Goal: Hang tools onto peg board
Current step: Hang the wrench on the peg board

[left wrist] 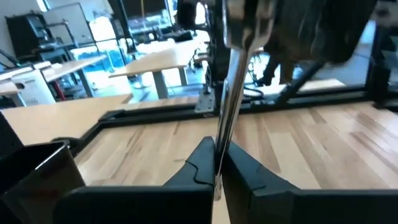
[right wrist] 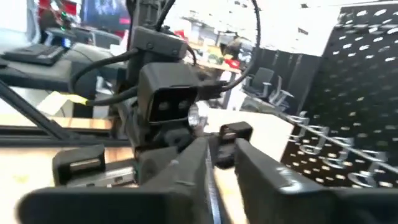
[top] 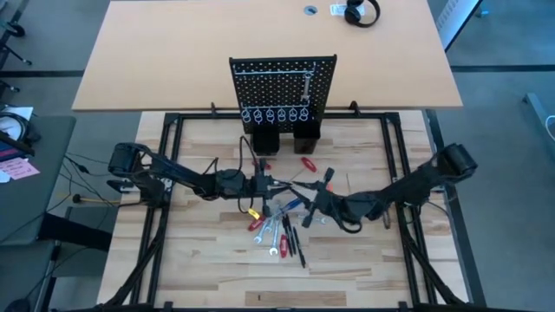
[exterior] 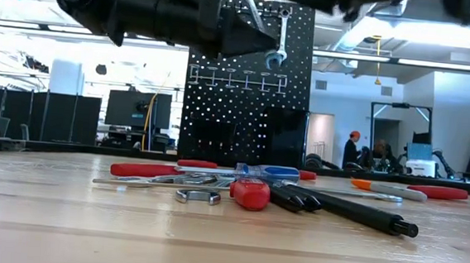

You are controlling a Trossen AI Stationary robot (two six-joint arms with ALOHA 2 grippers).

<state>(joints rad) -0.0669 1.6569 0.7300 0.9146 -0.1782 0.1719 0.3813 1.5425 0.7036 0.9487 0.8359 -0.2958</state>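
Here the left gripper (left wrist: pixel 217 163) pinches a thin silver wrench (left wrist: pixel 231 106), held above the pale wooden table (top: pixel 199 260). The right gripper (right wrist: pixel 217 155) meets it above the pile, clenched on the same wrench. The remaining tools (top: pixel 279 224), glossy red handles, steel wrenches and matte black sticks, lie scattered before the upright perforated peg board (top: pixel 269 78), where one wrench (top: pixel 309 87) hangs.
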